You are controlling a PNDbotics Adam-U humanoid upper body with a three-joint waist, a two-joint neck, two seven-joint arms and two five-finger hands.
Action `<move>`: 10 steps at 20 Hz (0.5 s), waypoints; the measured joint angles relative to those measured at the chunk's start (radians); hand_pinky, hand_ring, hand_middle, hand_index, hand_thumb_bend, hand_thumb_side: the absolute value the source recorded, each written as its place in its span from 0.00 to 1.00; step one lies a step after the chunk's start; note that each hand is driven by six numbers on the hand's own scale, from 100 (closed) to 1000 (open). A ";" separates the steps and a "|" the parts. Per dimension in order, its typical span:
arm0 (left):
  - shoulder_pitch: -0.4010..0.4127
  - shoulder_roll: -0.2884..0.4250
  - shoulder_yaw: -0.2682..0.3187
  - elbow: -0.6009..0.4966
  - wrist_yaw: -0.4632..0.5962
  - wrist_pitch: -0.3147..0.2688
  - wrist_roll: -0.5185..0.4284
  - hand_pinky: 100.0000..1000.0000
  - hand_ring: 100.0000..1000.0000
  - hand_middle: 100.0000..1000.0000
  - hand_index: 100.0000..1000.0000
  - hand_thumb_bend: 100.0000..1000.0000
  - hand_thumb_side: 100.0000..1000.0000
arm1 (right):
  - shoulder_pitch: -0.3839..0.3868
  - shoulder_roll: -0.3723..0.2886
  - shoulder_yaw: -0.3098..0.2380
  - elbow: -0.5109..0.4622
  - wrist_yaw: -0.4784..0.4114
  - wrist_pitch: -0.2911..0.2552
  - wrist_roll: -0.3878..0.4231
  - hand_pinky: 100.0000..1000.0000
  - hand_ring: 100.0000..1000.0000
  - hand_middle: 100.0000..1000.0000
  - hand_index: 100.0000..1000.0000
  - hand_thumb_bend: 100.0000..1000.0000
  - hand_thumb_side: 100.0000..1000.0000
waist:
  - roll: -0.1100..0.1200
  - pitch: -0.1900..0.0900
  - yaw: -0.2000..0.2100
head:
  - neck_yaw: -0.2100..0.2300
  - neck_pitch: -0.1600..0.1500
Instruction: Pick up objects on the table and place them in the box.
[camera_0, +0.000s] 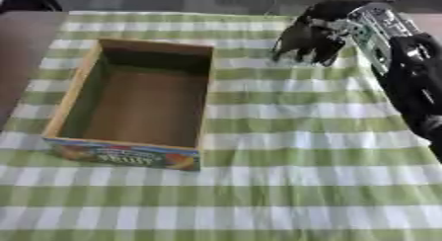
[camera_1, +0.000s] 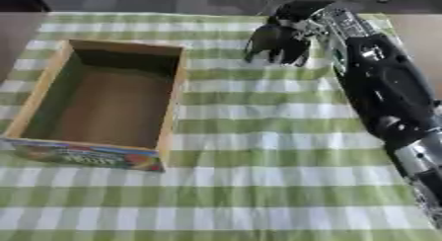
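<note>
Box (camera_0: 136, 151) on left part of green-white checked cloth (camera_0: 293, 185), open top, nothing visible inside, printed colourful front panel facing camera. Box's left wall near cloth's left edge; brown table (camera_0: 21, 47) bare beyond. Wide open cloth right of box and along near side. Right hand (camera_1: 278, 40) at far right of cloth, well apart from box, fingers hanging down, slightly curled, holding nothing visible. Right arm (camera_1: 388, 92) runs along right edge. No loose objects visible on cloth.
</note>
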 measured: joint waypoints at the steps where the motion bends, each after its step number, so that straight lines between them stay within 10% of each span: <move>1: 0.000 0.000 0.000 0.000 0.000 0.000 0.000 0.25 0.31 0.66 0.48 0.00 0.74 | 0.000 0.000 0.000 -0.011 -0.006 0.000 -0.004 0.89 0.85 0.58 0.68 0.00 0.30 | 0.000 -0.002 -0.001 | 0.000 0.001; 10: 0.000 0.000 0.000 0.000 0.000 0.006 0.000 0.26 0.31 0.66 0.48 0.00 0.74 | -0.010 -0.019 0.024 -0.150 -0.077 -0.002 0.037 0.89 0.85 0.58 0.68 0.00 0.31 | -0.002 -0.024 -0.010 | 0.007 0.010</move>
